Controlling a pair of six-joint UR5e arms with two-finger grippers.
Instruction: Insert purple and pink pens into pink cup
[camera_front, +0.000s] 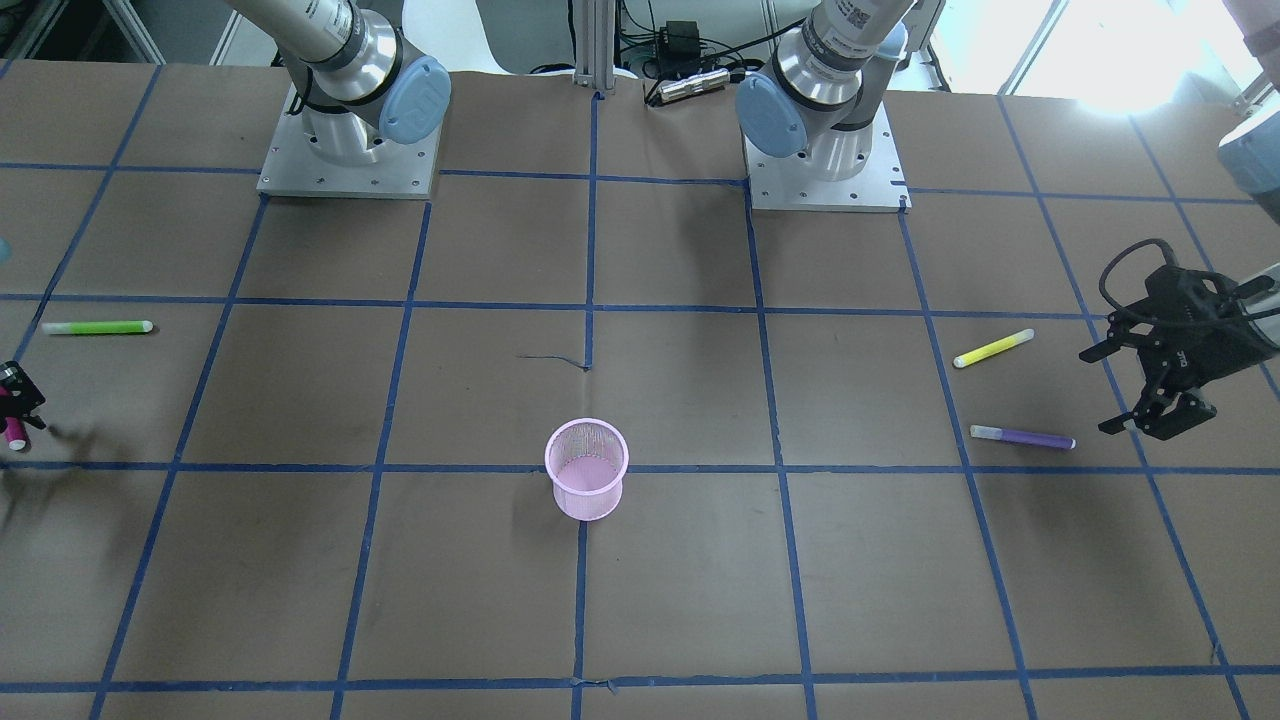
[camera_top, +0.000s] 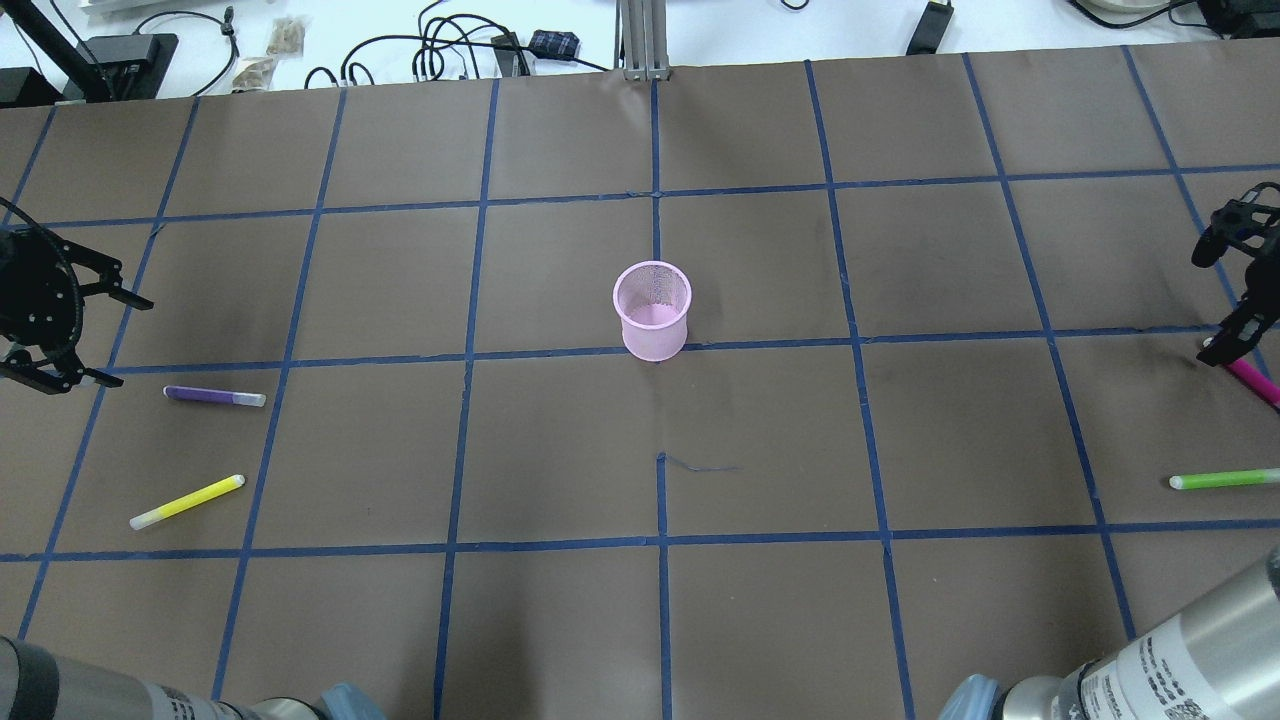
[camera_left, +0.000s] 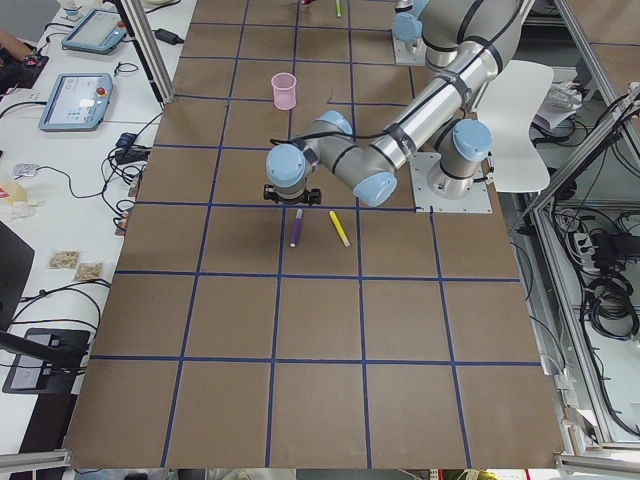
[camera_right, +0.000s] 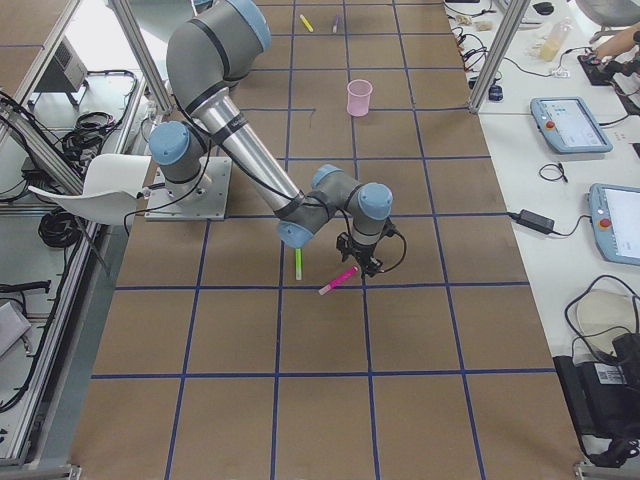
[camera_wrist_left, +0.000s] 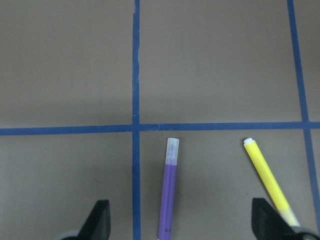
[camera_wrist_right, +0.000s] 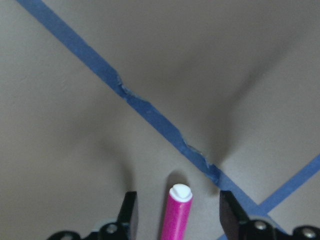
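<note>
The pink mesh cup (camera_front: 587, 470) (camera_top: 652, 312) stands upright mid-table. The purple pen (camera_front: 1022, 437) (camera_top: 214, 396) lies flat on my left side. My left gripper (camera_front: 1097, 392) (camera_top: 120, 340) is open and empty, above and just outboard of it. In the left wrist view the purple pen (camera_wrist_left: 167, 200) lies between the spread fingertips (camera_wrist_left: 100, 222). The pink pen (camera_top: 1255, 380) (camera_front: 12, 428) is at the far right edge. My right gripper (camera_top: 1235, 338) (camera_wrist_right: 177, 220) is open, with the pink pen (camera_wrist_right: 179, 212) between its fingers and a gap on each side.
A yellow pen (camera_front: 993, 348) (camera_top: 187, 501) (camera_wrist_left: 267, 177) lies beside the purple one. A green pen (camera_front: 97, 327) (camera_top: 1225, 479) lies near the pink pen. Blue tape lines grid the brown table. The arm bases (camera_front: 345, 150) stand at the robot's edge.
</note>
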